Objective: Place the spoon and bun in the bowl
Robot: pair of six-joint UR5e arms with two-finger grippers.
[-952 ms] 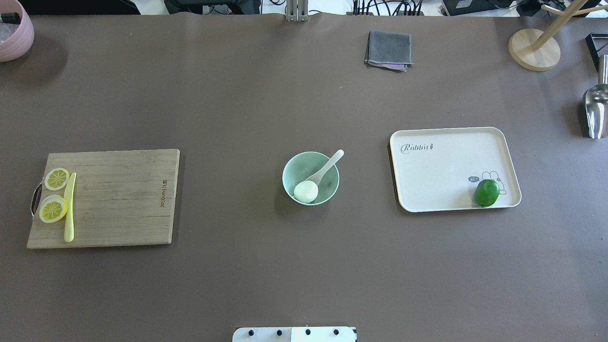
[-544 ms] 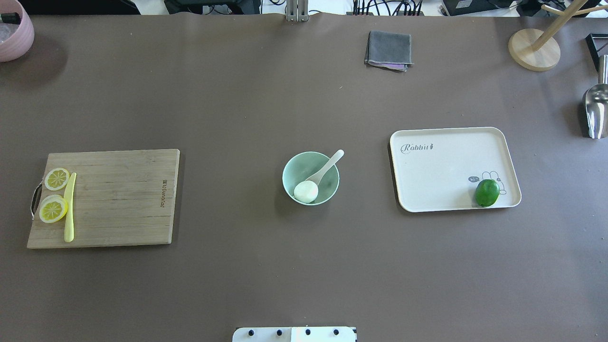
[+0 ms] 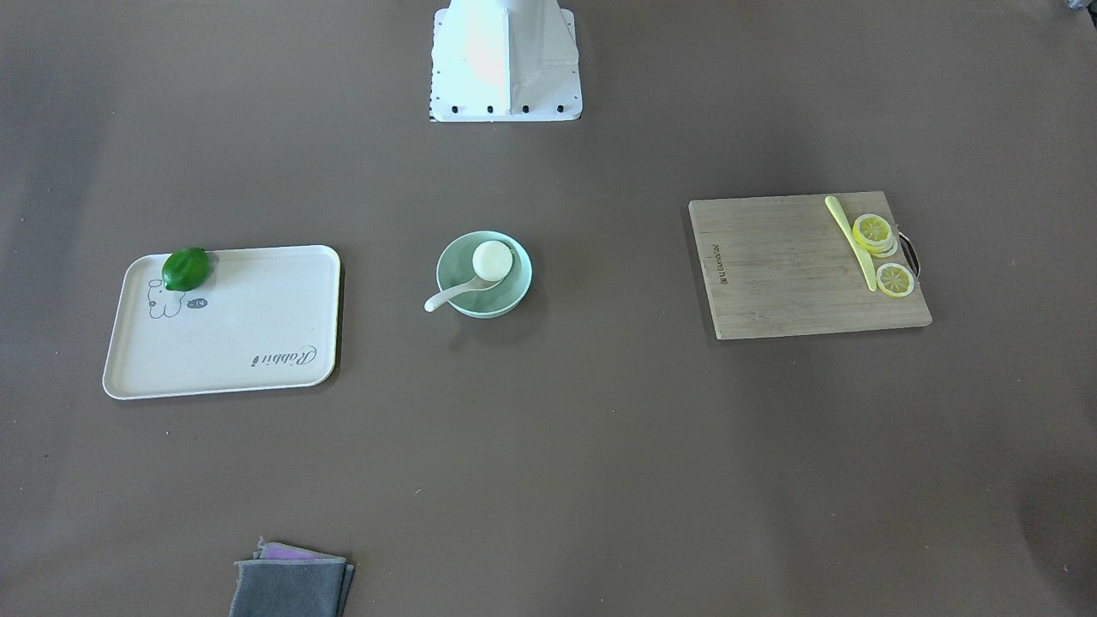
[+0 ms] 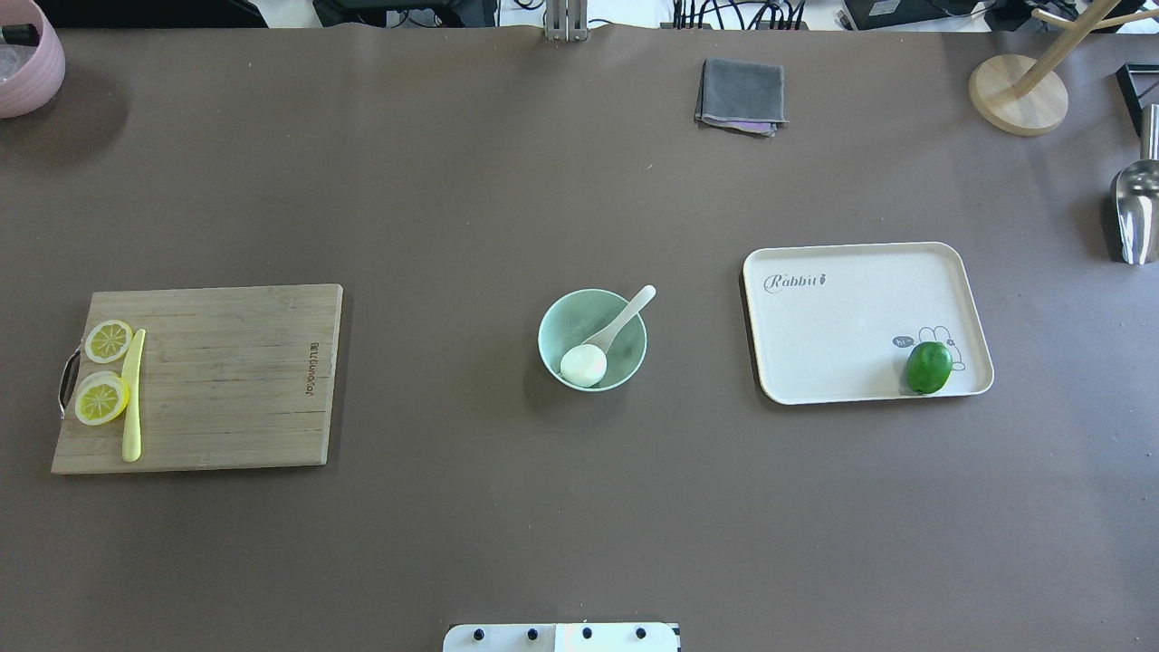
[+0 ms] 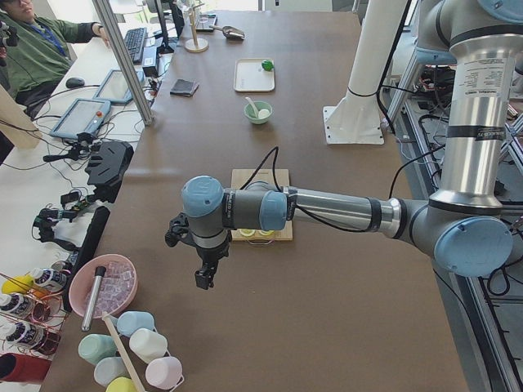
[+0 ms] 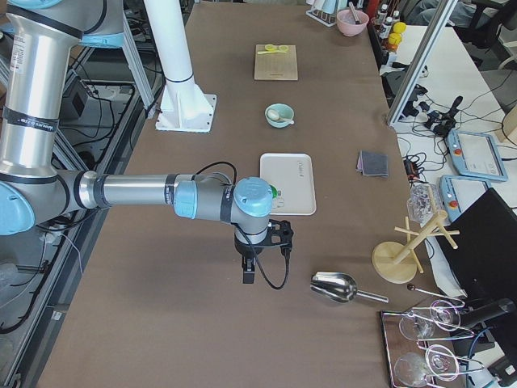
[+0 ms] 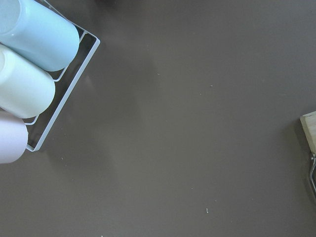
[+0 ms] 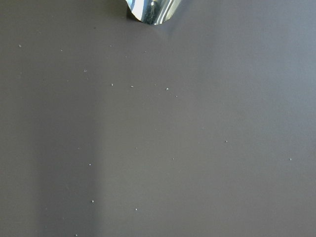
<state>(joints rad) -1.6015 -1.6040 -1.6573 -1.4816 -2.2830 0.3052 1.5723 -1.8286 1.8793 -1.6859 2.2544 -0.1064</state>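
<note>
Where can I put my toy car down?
Bare table lies between the cutting board and the bowl, and between the bowl and the tray. The tray is mostly bare too; only a lime sits in one corner. The board's handle end is crowded with lemon slices and a knife.

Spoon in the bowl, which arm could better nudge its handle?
Probably right: the spoon handle overhangs the bowl rim toward the robot's right. The left arm and right arm sit far off at opposite table ends.

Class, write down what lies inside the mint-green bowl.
The bun and the spoon, its handle sticking out over the bowl rim. The bun hides most of the scoop.
</note>
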